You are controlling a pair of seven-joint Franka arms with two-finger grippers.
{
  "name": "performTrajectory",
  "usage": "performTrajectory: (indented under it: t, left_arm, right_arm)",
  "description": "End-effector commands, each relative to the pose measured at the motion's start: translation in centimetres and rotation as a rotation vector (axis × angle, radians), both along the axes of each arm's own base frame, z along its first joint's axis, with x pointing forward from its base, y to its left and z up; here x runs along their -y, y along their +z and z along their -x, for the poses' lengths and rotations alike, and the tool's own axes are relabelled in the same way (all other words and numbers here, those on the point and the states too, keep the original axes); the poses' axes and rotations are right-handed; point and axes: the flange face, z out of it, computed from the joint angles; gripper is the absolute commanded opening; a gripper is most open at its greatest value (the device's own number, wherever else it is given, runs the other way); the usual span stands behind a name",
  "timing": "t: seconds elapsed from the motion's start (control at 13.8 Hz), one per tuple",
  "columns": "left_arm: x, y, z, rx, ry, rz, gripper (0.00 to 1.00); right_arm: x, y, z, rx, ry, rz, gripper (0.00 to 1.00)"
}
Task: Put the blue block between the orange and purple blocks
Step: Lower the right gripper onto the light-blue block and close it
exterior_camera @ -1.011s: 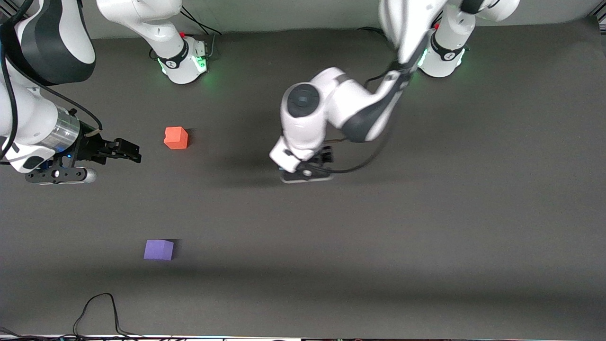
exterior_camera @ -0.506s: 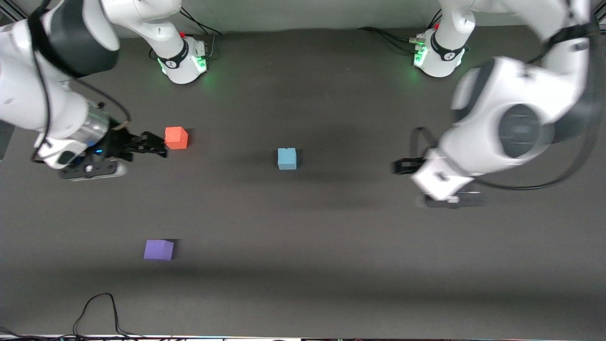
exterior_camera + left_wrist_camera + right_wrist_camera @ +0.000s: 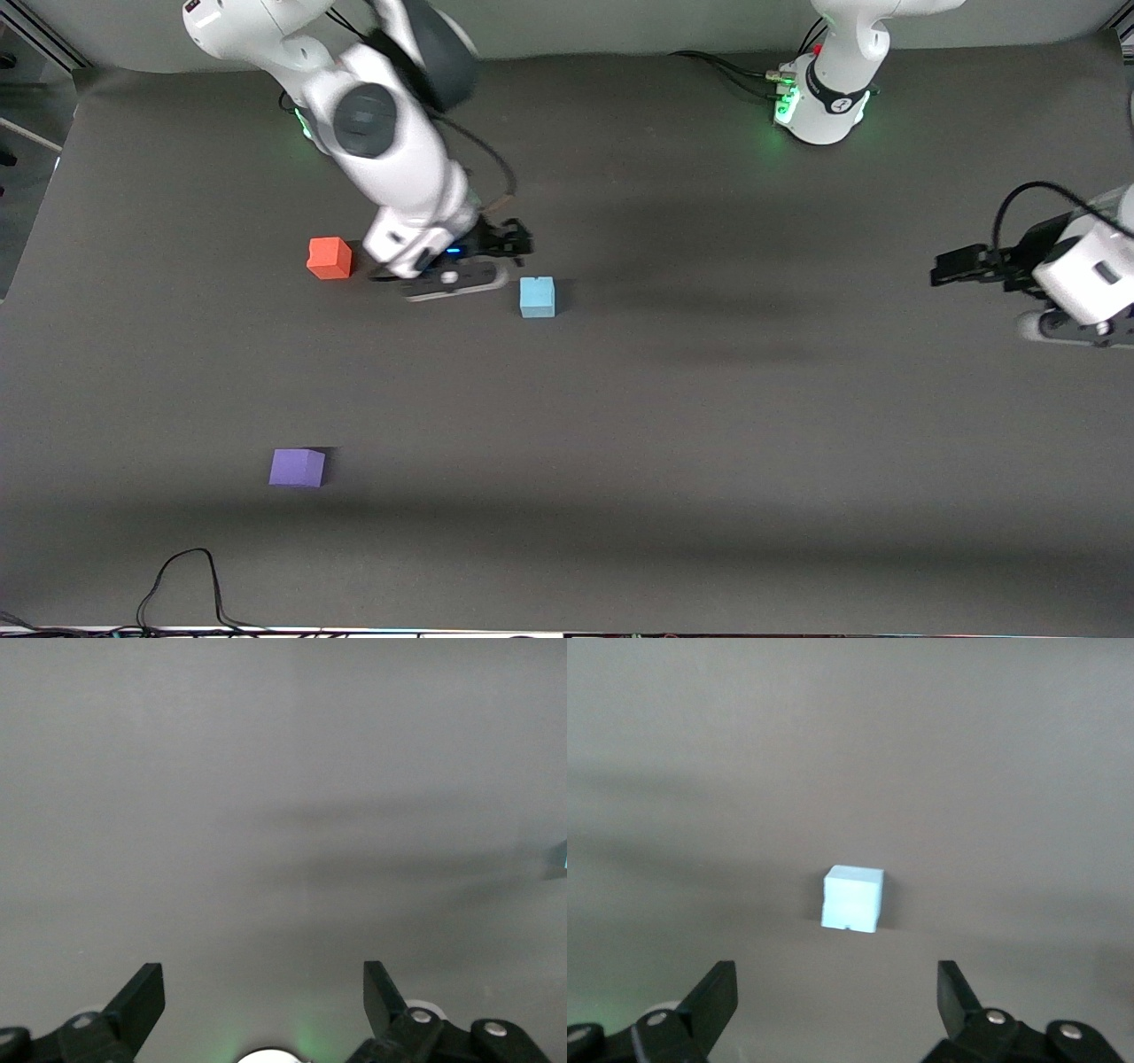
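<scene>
The blue block sits on the dark mat near the middle of the table, and it shows ahead of the open fingers in the right wrist view. My right gripper hangs open over the mat just beside it, on the side toward the orange block. The purple block lies nearer to the front camera than the orange one. Out at the left arm's end of the table, my left gripper is open and empty. Its wrist view holds bare mat between the fingers of the left gripper.
The two arm bases stand along the table's edge farthest from the front camera. A black cable loops on the mat at the edge nearest the front camera, toward the right arm's end.
The left arm pulled away from over the blue block to its own end of the table, uncovering the block. The right arm swung from beside the orange block to beside the blue one.
</scene>
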Motion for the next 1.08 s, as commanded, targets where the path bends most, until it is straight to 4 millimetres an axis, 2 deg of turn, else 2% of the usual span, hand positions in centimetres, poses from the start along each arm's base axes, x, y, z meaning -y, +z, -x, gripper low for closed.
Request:
performTrajectory:
  t: [0.0,0.14,0.22,0.43,0.51,0.65,1.01]
  left_arm:
    - [0.1,1.2,2.1,0.026,-0.029,-0.045,1.00]
    - [0.0,2.0,2.8,0.044,-0.029,-0.050,1.00]
    - [-0.2,2.6,2.9,0.053,-0.030,-0.070,1.00]
    - [-0.9,3.4,2.9,0.068,-0.020,-0.086,1.00]
    - [-0.8,3.5,2.9,0.067,-0.023,-0.087,1.00]
    - [-1.0,4.0,3.0,0.073,-0.020,-0.086,1.00]
    - [-0.3,4.3,3.0,0.080,-0.030,-0.085,1.00]
  right_arm:
    - [-0.6,-5.8,2.4,0.032,-0.010,0.019,1.00]
    - [-0.1,-10.3,4.5,0.065,-0.001,0.000,1.00]
    - [0.1,-11.8,5.3,0.062,0.006,0.006,1.00]
    - [-0.4,-16.0,5.4,0.056,-0.028,0.004,1.00]
    - [-0.7,-17.5,5.6,0.060,-0.063,0.001,1.00]
    - [-2.7,-20.5,7.3,0.076,-0.069,-0.011,1.00]
    - [-2.7,-22.3,7.4,0.081,-0.074,-0.009,1.00]
